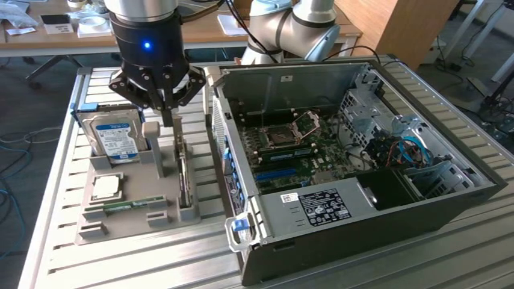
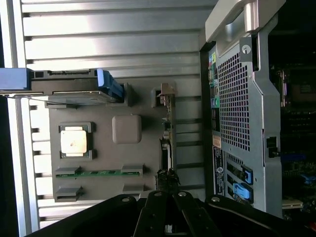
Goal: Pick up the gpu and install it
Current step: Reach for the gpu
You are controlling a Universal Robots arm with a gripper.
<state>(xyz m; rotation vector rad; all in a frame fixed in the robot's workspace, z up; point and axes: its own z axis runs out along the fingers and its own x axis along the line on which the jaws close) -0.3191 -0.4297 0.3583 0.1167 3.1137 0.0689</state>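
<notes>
Along the tray's (image 1: 138,180) edge nearest the open computer case (image 1: 337,241), the gpu (image 1: 185,177) stands on edge in its slot, a slim dark strip. The hand (image 1: 167,117) hangs at the card's end that lies away from the hard drive (image 1: 117,135). It is drawn narrow and, as far as the wrist view shows, pinches the card's top edge. The card is still seated in the tray. The tray rests on the slatted counter (image 1: 60,198), and the case stands just beside it.
</notes>
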